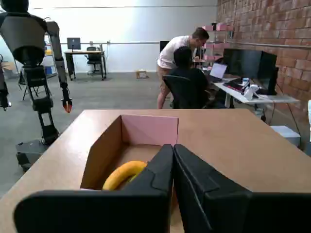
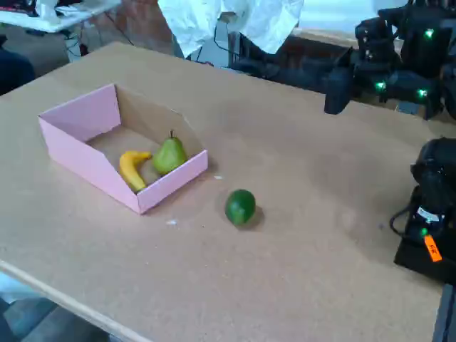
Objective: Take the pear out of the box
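The pear (image 2: 169,155) sits inside the pink box (image 2: 75,117) next to a banana (image 2: 132,168) on the tabletop (image 2: 299,235), and the gripper (image 1: 173,148) has its jaws closed on nothing.

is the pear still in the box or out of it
In. The pear stands upright inside the box, beside the banana.

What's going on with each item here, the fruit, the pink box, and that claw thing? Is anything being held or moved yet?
Pear: upright in the box, beside the banana, not held.
Banana: lying in the box.
Box: open-topped, resting on the table.
Round green fruit: on the table, outside the box.
Gripper: fingers closed together, empty, away from the fruit.
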